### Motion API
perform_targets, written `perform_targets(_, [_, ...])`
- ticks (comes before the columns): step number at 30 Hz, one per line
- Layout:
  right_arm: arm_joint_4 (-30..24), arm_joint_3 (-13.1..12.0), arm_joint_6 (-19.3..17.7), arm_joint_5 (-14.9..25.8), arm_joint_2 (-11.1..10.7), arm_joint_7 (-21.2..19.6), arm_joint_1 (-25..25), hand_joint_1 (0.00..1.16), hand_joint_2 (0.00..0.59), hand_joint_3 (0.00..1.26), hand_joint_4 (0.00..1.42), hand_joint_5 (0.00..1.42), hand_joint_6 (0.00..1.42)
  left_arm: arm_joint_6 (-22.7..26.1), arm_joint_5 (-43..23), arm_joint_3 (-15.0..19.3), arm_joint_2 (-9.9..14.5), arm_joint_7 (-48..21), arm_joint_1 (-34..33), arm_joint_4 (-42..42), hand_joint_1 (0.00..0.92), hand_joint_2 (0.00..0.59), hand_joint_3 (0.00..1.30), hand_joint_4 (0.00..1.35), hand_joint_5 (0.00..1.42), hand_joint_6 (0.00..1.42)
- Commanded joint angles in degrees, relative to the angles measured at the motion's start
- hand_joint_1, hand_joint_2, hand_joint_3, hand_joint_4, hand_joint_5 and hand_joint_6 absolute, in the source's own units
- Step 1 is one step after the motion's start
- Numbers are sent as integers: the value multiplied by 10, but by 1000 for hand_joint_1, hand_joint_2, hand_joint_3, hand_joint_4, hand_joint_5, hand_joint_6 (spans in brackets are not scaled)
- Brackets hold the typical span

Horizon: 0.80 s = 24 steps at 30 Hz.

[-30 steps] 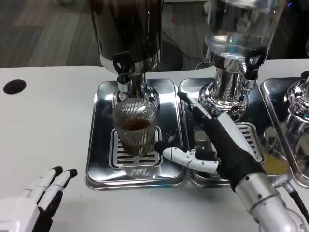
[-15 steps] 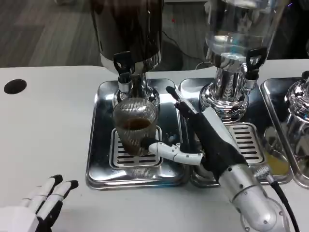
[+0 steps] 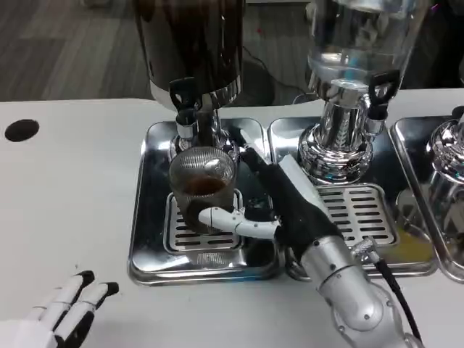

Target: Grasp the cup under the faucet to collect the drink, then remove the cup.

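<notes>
The cup (image 3: 202, 188) is a ribbed, see-through tumbler with a dark brown drink lying low inside it. It stands upright on the slotted grate of the left drip tray (image 3: 148, 217), directly below the black-handled faucet (image 3: 184, 109) of the dark-filled dispenser (image 3: 192, 43).

The right hand (image 3: 272, 203) reaches in from the lower right across the tray's inner edge. Its white thumb lies along the front of the cup near the base, and its dark fingers (image 3: 254, 157) stretch up beside the cup's right wall, so the hand brackets the cup from the right. From here I can't quite tell whether the thumb and fingers are pressing the glass or just lying close beside it; the hold does not look closed.

The left hand (image 3: 61, 315) hovers over the near left of the white surface (image 3: 72, 188), well apart from the tray, fingers straight and lightly spread with nothing in them.

To the right stands a clear dispenser (image 3: 355, 43) on a chrome pedestal over its own drip tray (image 3: 362, 210), just behind the right forearm. A third chrome base (image 3: 449, 156) shows at the far right edge, with a yellowish puddle (image 3: 406, 246) in the tray near it. A black round spot (image 3: 21, 130) sits at the far left of the surface.
</notes>
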Motion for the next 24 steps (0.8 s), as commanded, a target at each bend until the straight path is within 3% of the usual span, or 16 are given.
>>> perform_targets(1, [23,1,-10,7,9,-12,-15,664,102,6,1,25,0,-9,-7,7,-1,4,9,7,0,80,174,24,113,384])
perform_targets(24, [83,1,-32,23,25,-31,-45,677,97,21,22,59,6,-13,-17,15,8,-7,11,20,0,84,216,59,129,388])
